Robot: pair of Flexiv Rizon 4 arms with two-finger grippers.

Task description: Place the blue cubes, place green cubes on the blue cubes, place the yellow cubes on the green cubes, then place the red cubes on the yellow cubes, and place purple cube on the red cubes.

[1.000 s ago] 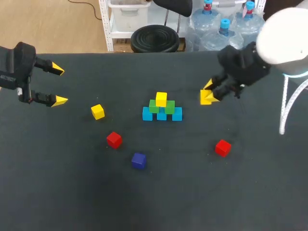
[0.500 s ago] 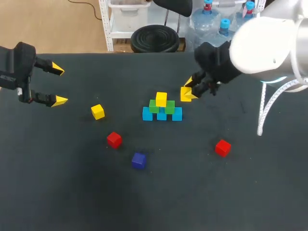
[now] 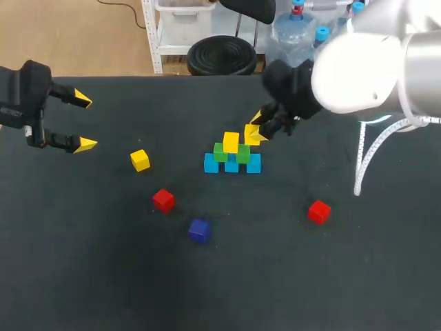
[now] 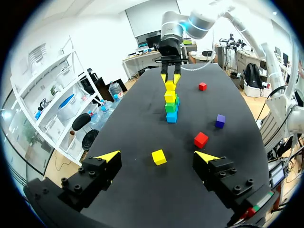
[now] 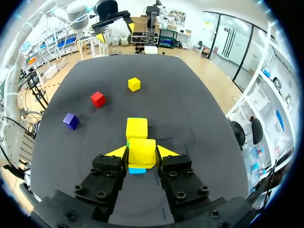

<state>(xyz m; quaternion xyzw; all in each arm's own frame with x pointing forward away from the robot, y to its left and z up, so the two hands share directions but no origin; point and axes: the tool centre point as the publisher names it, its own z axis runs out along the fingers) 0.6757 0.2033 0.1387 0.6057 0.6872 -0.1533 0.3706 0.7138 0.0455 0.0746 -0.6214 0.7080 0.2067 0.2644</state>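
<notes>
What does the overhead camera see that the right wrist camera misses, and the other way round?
Only the head view: the right-hand red cube. Only the right wrist view: the right tool gripping the held yellow cube from both sides. Both: the purple cube, the loose yellow cube, the other red cube and the stack's yellow cube.

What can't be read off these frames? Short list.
- Head view: whether the held yellow cube already rests on the green cubes. It is seen from above, with the right pincer closed around it.
- Right wrist view: the green cubes and most of the blue cubes are hidden under the held yellow cube.
- Left wrist view: how many cubes per layer. The stack is end-on and small.
</notes>
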